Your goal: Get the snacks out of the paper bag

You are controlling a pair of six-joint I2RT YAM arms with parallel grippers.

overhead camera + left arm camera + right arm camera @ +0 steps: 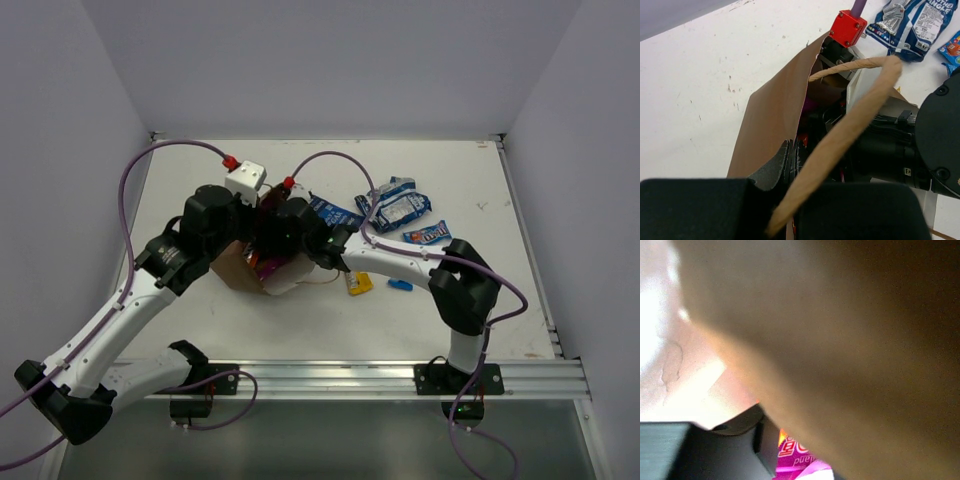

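Note:
The brown paper bag stands upright left of centre, its mouth facing up. My left gripper is shut on the bag's upper edge; in the left wrist view the fingers pinch the paper edge, with a loop handle crossing in front. My right gripper is inside the bag's mouth. In the right wrist view one finger presses against a magenta-purple pouch; the other finger is hidden by the blurred bag wall. The pouch shows as a magenta patch in the bag's mouth.
On the table to the right of the bag lie a dark blue bag, two blue-white packets, a blue bar, a yellow bar and a small blue bar. White walls enclose the table.

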